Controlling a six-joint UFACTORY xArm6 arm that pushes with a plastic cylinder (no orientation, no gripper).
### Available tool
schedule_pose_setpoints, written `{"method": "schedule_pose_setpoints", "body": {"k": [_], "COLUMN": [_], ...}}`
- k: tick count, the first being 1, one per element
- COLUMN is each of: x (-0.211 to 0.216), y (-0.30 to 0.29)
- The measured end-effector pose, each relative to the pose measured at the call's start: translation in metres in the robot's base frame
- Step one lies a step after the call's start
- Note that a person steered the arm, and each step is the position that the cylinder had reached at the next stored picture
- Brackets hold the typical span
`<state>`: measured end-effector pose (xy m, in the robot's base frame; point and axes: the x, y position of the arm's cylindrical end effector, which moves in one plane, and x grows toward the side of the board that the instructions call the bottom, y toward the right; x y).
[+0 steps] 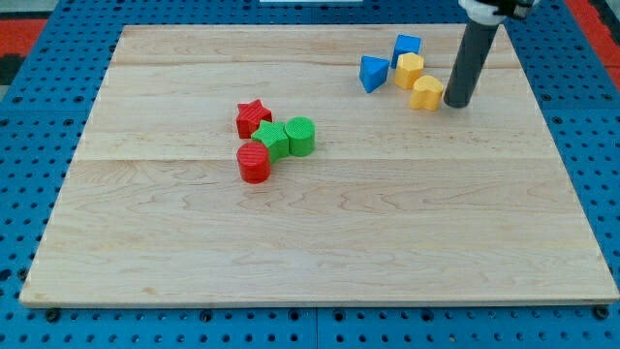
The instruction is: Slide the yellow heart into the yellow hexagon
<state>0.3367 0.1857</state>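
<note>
Yellow heart [426,93] sits at the desk's [320,242] one o'clock, touching yellow hexagon [410,70]. Our tool, a jawless rod with nothing to open or close, rests my tip [456,103] at the heart's three o'clock; we judge one short nudge toward eleven remains.

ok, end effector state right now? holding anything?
No gripper, so nothing held: my tip is on the board, just at the view's right of the yellow heart, which sits against the yellow hexagon.
</note>
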Motion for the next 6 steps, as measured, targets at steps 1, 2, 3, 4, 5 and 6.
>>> {"method": "schedule_pose_setpoints", "body": {"k": [1,2,3,4,5,6], "x": [-0.024,-0.010,0.016,0.045,-0.003,-0.033], "y": [-0.032,-0.017,0.023,-0.011,-0.035,-0.025]}}
